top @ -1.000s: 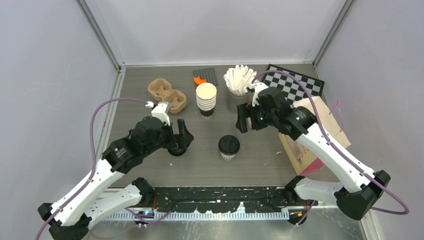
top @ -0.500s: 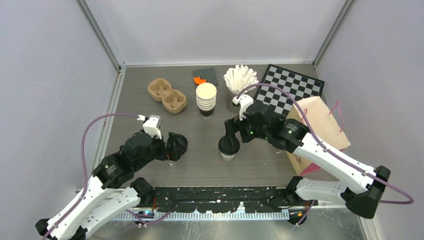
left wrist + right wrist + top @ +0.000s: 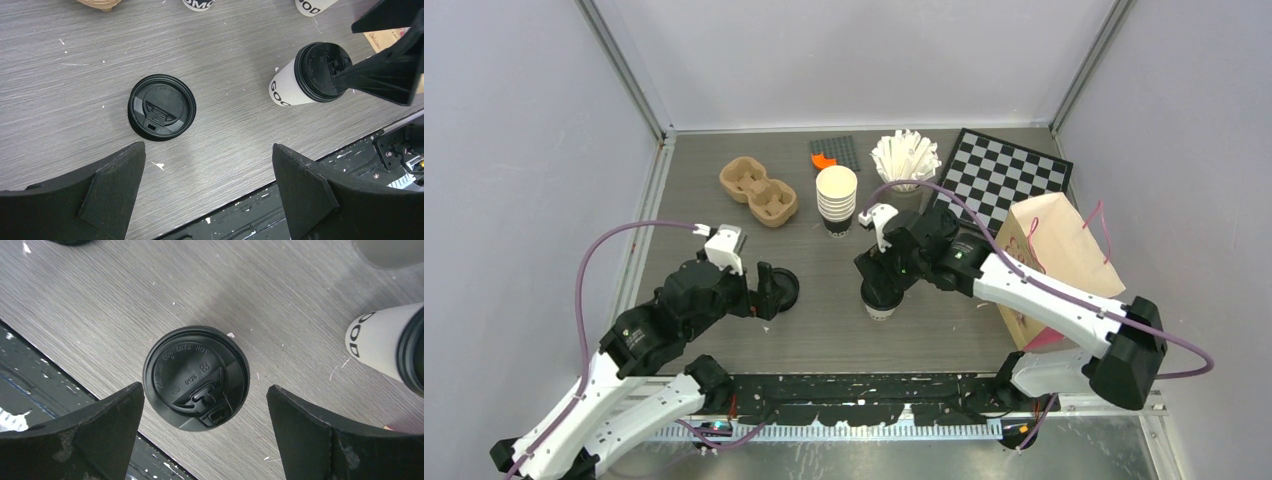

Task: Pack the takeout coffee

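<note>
Right gripper [image 3: 205, 387] spread over grey, perhaps laminate, table [image 3: 300, 300].

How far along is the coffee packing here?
Nothing packed: the right cup stands and a loose black lid lies on the table, the pulp carrier empty. In hand: the right end effector hangs open over the right cup, the left end effector open by the loose lid. Left: grasping and packing the cup.

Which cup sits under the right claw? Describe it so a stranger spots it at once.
On the table, find the stack of open cups. Just in front of it, slightly right, a white cup stands under the open right claw. Unlike the stack it wears a black lid; a loose one lies further left.
</note>
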Robot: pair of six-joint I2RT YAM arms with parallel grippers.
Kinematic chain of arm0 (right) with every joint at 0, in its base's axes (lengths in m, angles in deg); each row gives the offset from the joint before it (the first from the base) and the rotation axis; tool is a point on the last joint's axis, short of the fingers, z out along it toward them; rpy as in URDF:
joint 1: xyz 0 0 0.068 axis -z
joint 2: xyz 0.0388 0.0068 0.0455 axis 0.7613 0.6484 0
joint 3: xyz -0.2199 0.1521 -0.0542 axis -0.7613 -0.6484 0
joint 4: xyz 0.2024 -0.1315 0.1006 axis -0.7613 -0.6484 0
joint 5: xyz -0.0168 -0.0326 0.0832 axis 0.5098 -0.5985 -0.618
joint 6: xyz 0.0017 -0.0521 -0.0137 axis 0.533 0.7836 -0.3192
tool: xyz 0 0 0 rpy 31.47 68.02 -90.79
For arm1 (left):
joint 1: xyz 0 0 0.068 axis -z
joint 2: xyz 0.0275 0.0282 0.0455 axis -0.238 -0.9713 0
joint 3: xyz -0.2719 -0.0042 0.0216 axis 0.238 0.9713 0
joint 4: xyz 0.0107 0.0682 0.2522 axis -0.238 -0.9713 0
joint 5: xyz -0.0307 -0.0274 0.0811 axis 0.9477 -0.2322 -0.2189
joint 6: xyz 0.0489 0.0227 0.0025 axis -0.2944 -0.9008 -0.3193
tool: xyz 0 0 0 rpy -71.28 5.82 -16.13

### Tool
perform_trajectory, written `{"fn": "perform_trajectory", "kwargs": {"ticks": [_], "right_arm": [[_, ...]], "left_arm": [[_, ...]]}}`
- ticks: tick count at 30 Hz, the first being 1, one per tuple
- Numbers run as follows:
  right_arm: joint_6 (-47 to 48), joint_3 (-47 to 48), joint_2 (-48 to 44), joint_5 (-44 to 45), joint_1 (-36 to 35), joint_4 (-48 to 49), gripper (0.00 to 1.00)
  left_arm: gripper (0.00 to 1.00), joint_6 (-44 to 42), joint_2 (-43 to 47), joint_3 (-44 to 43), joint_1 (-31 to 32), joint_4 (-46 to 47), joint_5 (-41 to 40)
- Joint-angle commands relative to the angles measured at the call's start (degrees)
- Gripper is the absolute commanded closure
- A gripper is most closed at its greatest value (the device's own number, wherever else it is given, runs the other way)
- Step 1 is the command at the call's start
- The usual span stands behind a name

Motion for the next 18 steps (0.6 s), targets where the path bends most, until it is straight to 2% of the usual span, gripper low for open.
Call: {"fn": "perform_trajectory", "kwargs": {"ticks": [1, 10, 18], "right_arm": [[2.1, -0.5, 3.8, -1.5, -0.3, 3.1, 0.03], [2.6, -1.4, 5.3, -3.2, -0.3, 3.1, 0.04], [1.0, 2.7, 3.4, -2.1, -0.3, -0.8, 0.03]], "left_arm": [[0.0, -0.7, -0.7, 0.9, 0.2, 0.1, -1.0], [0.0, -0.7, -1.5, 0.6, 0.2, -0.5, -0.9], [0.0, -0.7, -1.2, 0.6, 0.2, -0.5, -1.0]]}}
